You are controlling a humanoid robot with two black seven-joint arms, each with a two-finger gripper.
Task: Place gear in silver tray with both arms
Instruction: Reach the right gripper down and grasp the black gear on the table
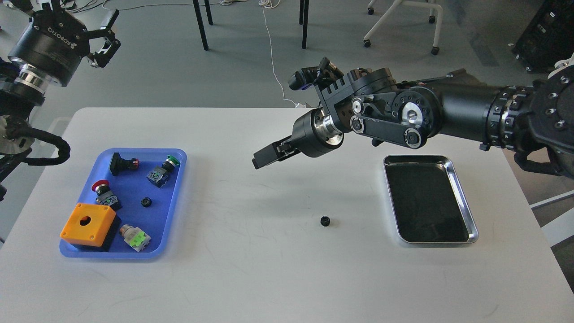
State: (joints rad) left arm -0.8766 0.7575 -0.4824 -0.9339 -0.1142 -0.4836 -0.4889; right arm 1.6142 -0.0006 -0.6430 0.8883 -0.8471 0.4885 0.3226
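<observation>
A small black gear (325, 220) lies on the white table between the two trays. The silver tray (464, 197) sits at the right, its dark floor bare. My right gripper (260, 160) hangs above the table's middle, up and to the left of the gear and not touching it. Its fingers overlap in this side-on view, so I cannot tell if they are apart. My left gripper (107, 38) is raised at the top left, beyond the table's far edge, with its claw fingers spread and empty.
A blue plastic tray (177, 197) at the left holds an orange box (89, 225), a red push button (102, 190), a green button (163, 169), a black switch (122, 163), a light-green part (135, 237) and a second small black gear (146, 202).
</observation>
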